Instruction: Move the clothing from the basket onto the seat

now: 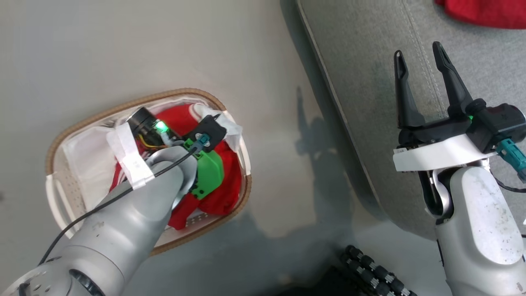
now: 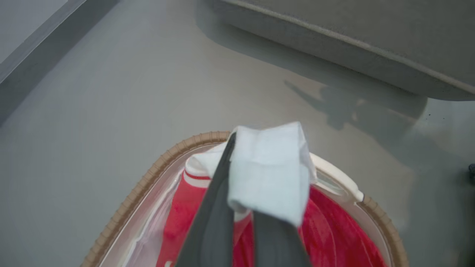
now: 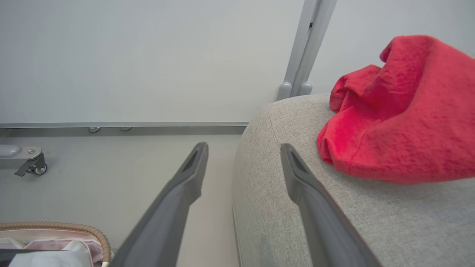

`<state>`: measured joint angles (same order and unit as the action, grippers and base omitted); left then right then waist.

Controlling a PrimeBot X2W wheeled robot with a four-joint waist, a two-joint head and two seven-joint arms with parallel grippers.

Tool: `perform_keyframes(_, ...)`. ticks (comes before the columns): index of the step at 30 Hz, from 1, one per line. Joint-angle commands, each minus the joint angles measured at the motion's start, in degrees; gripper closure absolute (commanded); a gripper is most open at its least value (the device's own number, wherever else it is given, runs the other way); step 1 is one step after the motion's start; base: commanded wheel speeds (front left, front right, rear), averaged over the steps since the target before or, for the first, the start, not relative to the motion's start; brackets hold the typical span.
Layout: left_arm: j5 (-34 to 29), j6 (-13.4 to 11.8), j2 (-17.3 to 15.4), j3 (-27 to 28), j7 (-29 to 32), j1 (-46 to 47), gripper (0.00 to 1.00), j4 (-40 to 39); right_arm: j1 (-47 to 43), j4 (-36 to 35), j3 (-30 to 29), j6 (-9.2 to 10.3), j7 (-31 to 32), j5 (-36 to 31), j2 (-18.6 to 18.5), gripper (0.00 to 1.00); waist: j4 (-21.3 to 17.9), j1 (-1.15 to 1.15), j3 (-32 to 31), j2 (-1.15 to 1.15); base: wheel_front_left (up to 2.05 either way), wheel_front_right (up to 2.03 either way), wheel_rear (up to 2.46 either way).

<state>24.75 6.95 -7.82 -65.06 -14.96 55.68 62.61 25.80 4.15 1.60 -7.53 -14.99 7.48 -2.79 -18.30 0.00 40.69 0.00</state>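
Head view: the left arm (image 1: 135, 213) reaches down into the basket (image 1: 65, 185), its wrist over the red clothing (image 1: 224, 193) so that the fingers are hidden. The right gripper (image 1: 418, 49) hovers with its two fingers spread and nothing between them. The seat (image 1: 370, 82) lies beneath them, and a second red garment (image 1: 485, 12) lies on the cushion beyond and to the right of its tips. Left wrist view: the left gripper (image 2: 241, 148) has its jaws together on a white fold (image 2: 267, 170) of the clothing (the fold drapes over the right-hand finger and hides its tip). Red fabric with striped trim lies below and beside the fingers, inside the basket's brown rim; the seat edge stands well ahead across the floor (image 2: 111, 92). Right wrist view: the fingers stand apart, the left-hand one over floor, the right-hand one over the cushion. The second red garment rests near that finger, to its right.
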Motion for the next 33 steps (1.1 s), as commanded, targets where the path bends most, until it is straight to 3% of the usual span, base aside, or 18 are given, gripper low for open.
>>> perform_keyframes(1, -0.2, -0.5, -0.6, 0.5, -0.2, -1.3, 1.00, -2.0, -1.4, 0.5, -0.4, 0.07, -0.3, -1.0, -0.2, 0.00, 3.5, 0.00, -4.7, 0.00, 0.00, 0.00, 0.00)
perform_keyframes(20, -5.3, -1.7, -8.1, 7.9, -0.3, -11.2, 1.00, -28.7, -12.9, 5.6, -1.8, 0.07, -0.3, -8.3, -0.2, 0.00, 11.1, 0.00, -31.1, 0.00, 0.00, 0.00, 0.00)
perform_keyframes(28, -6.4, -0.9, -12.1, 9.4, -0.2, -7.3, 1.00, -34.4, -17.2, 7.1, -0.6, 0.08, -0.3, -8.7, -0.2, 0.00, 11.0, 0.00, -39.2, 0.00, 0.00, 0.00, 0.00)
perform_keyframes(33, -6.3, -0.4, -14.1, 10.3, 0.9, -2.6, 1.00, -36.6, -17.2, 7.5, 0.8, 0.07, -0.3, -9.0, -0.2, 0.00, 10.9, 0.00, -41.1, 0.00, 0.00, 0.00, 0.00)
